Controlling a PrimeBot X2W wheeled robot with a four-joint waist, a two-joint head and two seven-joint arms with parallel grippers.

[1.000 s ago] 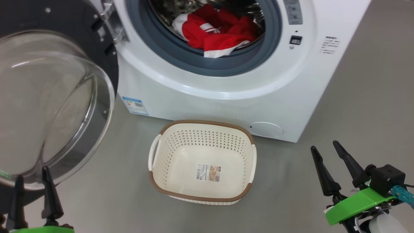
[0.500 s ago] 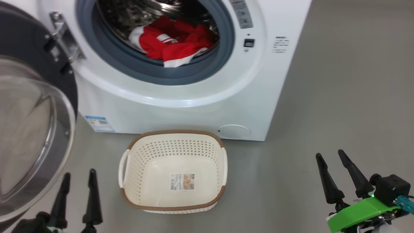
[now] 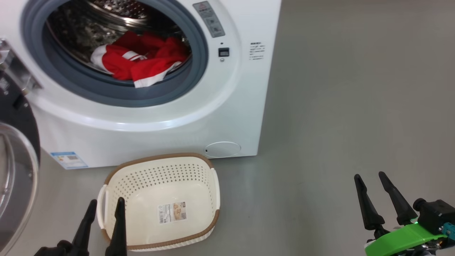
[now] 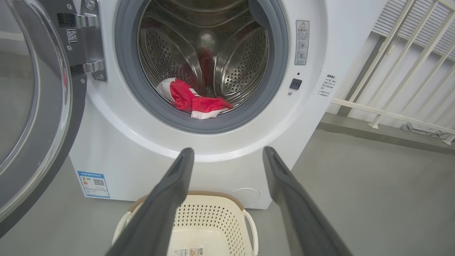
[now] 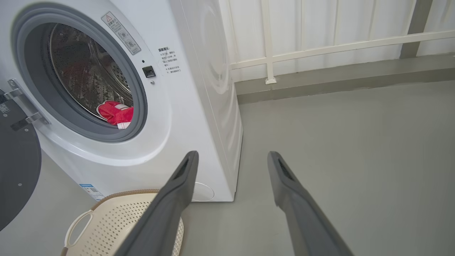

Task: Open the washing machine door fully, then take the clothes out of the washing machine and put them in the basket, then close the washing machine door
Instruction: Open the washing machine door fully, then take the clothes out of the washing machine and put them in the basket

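The washing machine door [image 3: 16, 167] stands swung open at the left edge of the head view, its glass bowl bulging outward, hinged to the washing machine [image 3: 142, 117]. The clothes [image 3: 138, 60], a red bundle with white stripes, lie in the drum [image 3: 106, 14] at its front lip, one white-trimmed corner drooping onto the grey ring [image 3: 117, 96]. The basket [image 3: 160, 159] sits on the floor [image 3: 337, 106] just before the machine's front, a sticker on its bottom. The left tool [image 3: 107, 200] rises at the lower left, spread wide and holding nothing, its tips crossing the basket's near left rim in the picture. The right tool [image 3: 369, 175] stands at the lower right over bare floor, wide and empty too, well apart from the basket.

In the left wrist view the two dark fingers [image 4: 170, 199] stand far apart below the drum mouth, where the clothes rest at the bottom front edge. The open door fills the left side, a blue label [image 4: 93, 184] marks the machine's lower left corner, and the basket lies between the fingers.

In the right wrist view the fingers are wide over floor, the machine stands at the left with the clothes low in the drum, the basket shows at the lower left, and a white railing [image 5: 337, 44] runs behind.
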